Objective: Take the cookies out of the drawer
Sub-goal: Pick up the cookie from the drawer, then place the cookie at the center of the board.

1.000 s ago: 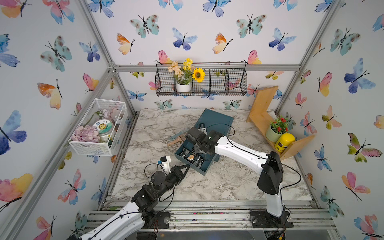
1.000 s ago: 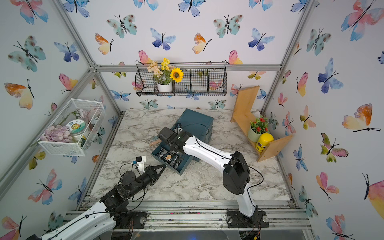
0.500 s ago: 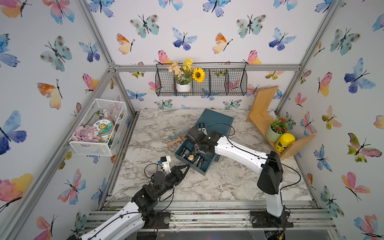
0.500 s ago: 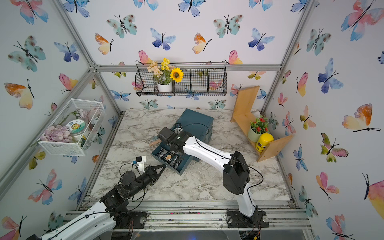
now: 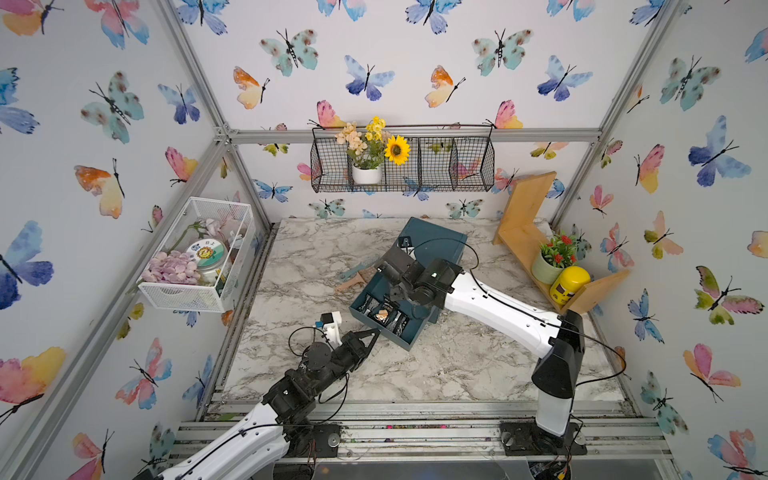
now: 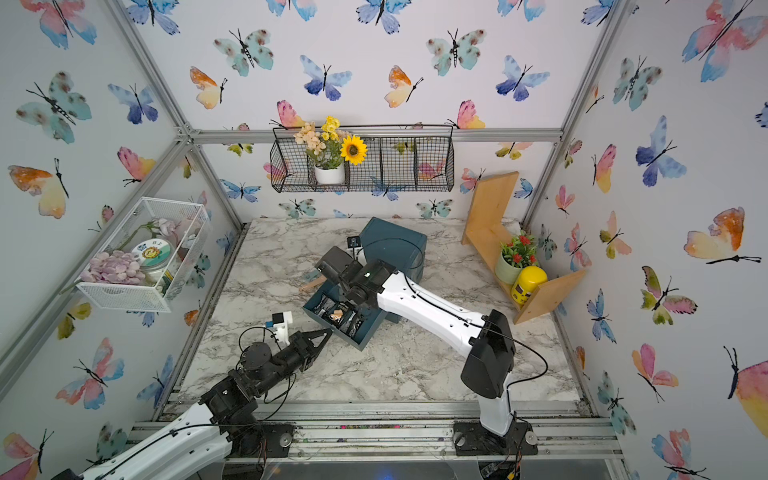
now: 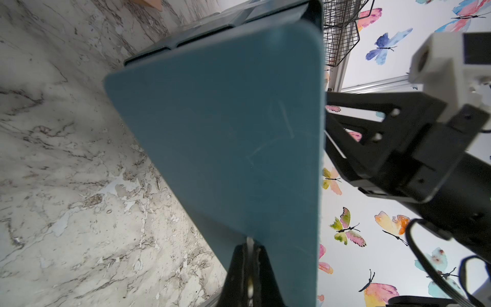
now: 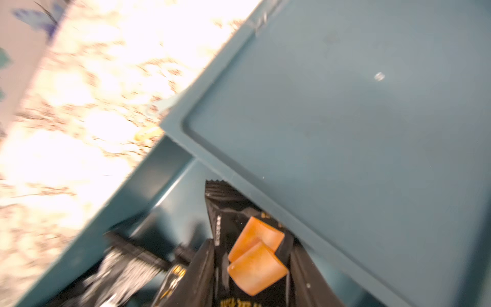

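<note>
Tips of left end effector [image 5: 374,333] are clenched against the front panel of the teal drawer [image 5: 401,334]. Right end effector [image 5: 395,297] is poised over the open drawer; its grip state cannot be told. Cookies [image 5: 381,314], black packets, are seen inside the drawer, on the marble bench [image 5: 436,374].

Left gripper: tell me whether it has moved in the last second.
No. In a top view the left gripper keeps its closed tip at the front edge of the drawer, the same spot as a second ago.
</note>
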### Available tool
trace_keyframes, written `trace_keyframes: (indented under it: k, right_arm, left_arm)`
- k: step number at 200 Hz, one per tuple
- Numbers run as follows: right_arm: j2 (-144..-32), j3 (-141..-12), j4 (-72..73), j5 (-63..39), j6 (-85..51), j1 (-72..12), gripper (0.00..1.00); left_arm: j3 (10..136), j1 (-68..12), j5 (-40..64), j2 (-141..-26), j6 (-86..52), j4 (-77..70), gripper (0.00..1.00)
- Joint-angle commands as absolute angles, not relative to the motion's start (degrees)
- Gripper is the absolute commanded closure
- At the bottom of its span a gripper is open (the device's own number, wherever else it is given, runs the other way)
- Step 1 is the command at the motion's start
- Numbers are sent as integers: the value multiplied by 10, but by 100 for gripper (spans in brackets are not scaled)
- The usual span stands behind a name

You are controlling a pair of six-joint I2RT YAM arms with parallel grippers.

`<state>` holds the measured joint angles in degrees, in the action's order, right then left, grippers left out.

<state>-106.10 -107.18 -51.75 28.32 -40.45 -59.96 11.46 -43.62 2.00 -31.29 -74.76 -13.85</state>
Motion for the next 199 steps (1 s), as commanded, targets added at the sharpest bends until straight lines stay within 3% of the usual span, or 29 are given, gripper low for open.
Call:
trace_keyframes:
  k: [1,57,116,159,199]
  right_arm:
    - [-1023,-1077,-533,274,-396,-606,65]
    - [-942,-1037,-593,320,-425,-607,65]
    - [-845,-878,-639,376,-524,-605,65]
    - [-767,-712,-591,325,-550,-572,67]
    - [-710,-554,-460,240,-507,-511,70]
  left_arm:
    - [137,-437,10,-311,-734,-135,100]
    - [139,-436,4,-311,-735,-136,100]
    - [141,-437,4,-310,-734,-131,100]
    - [141,-436,4,-311,-735,-131,100]
    - [141,-436,5,-314,-735,-136,100]
